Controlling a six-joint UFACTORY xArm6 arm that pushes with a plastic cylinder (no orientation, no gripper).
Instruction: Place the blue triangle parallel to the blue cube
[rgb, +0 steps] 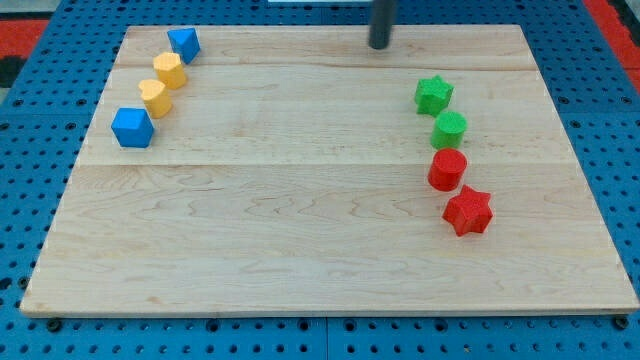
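Observation:
The blue triangle (184, 43) lies near the board's top left corner. The blue cube (132, 127) sits lower on the left side, near the board's left edge. Between them, in a slanting line, lie a yellow hexagonal block (169, 70) and a yellow heart-shaped block (154, 97). My tip (380, 46) is moving over the top middle of the board, far to the right of the blue triangle and touching no block.
On the right side stand a green star (434, 95), a green round block (449, 129), a red cylinder (447, 170) and a red star (468, 210) in a column. The wooden board (300, 220) lies on a blue pegboard table.

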